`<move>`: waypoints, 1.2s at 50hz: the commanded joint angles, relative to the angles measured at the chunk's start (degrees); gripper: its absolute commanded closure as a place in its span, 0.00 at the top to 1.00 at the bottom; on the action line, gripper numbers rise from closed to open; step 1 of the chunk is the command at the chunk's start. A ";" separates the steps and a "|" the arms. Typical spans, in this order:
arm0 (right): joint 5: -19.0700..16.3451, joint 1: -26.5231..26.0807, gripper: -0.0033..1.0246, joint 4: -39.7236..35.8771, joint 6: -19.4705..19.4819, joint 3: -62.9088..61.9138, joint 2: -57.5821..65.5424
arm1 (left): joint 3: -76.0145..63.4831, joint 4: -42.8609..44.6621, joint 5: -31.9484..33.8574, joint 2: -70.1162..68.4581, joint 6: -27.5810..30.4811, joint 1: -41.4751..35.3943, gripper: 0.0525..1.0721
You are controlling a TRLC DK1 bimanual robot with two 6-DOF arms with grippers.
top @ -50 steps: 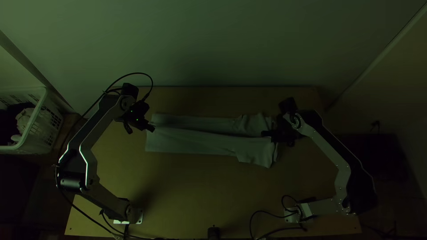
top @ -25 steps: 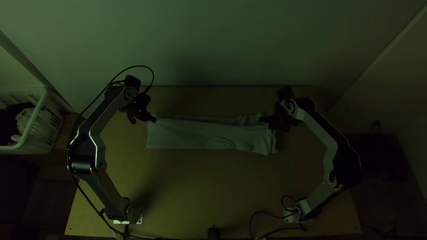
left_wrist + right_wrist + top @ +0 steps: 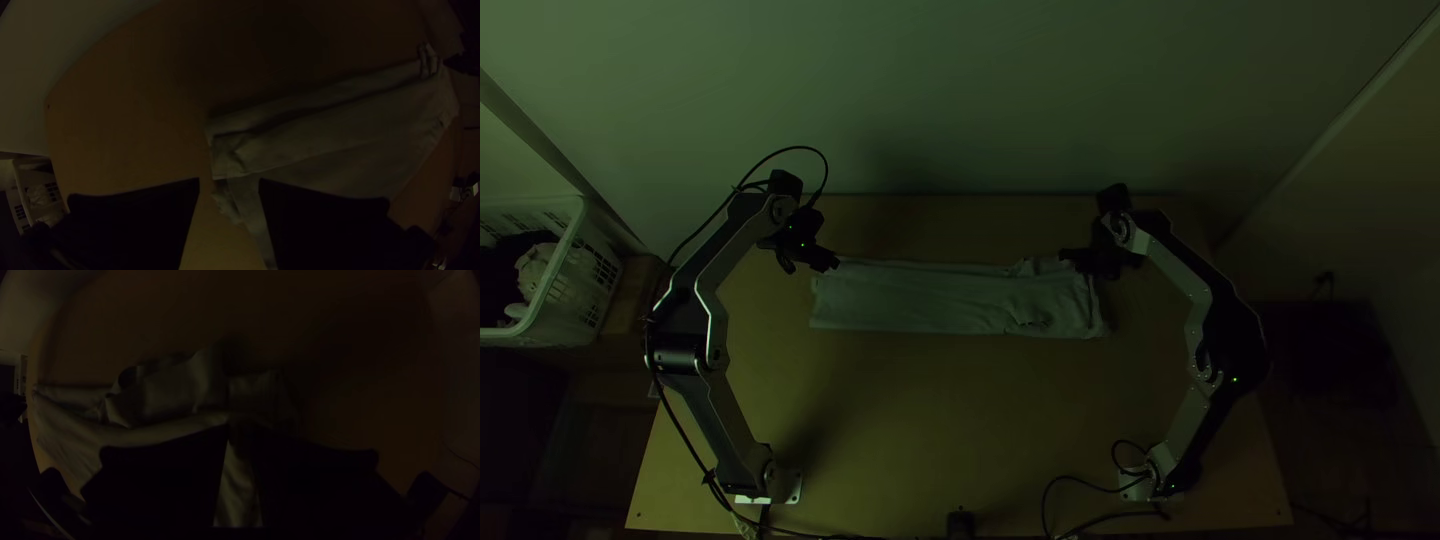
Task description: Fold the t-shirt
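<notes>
The right gripper (image 3: pixel 237 424) is pinched on the far long edge of the t-shirt (image 3: pixel 910 300), near its rumpled end, while the left gripper (image 3: pixel 229 178) has its fingers parted over the corner at the other end, gripping nothing. From the two grippers the shirt lies as a long narrow strip between them and the arms' bases, flat on the table (image 3: pixel 930 420). This looks like the lengthwise fold being finished, and it calls for laying the held edge down level with the layer beneath, then letting go low and straight up so the cloth isn't dragged back. The left gripper should clear its corner without nudging it. Small creases (image 3: pixel 1028 320) on the bases' side of the right gripper may want smoothing before any crosswise fold. From above the strip reads nearly flat; the left wrist view brings out stacked edges with a dark groove (image 3: pixel 300 111) between them, and the right wrist view a raised, puckered flap (image 3: pixel 170 390) just beyond its fingertips.
</notes>
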 commanded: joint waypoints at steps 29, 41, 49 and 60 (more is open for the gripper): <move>4.30 -5.36 0.89 3.34 -3.04 0.26 -15.22 | -4.01 0.35 22.95 -3.71 -8.34 10.39 0.96; 4.21 -5.80 0.95 3.60 -2.25 3.08 -22.78 | -8.85 3.51 28.84 -3.44 -8.96 14.96 0.96; 3.77 -5.80 0.96 3.51 -1.37 5.10 -26.64 | -10.87 4.22 33.76 -1.68 -9.75 17.42 0.96; 3.16 -6.85 0.96 2.81 0.30 5.89 -30.34 | -13.33 5.71 37.89 0.51 -9.66 18.83 0.96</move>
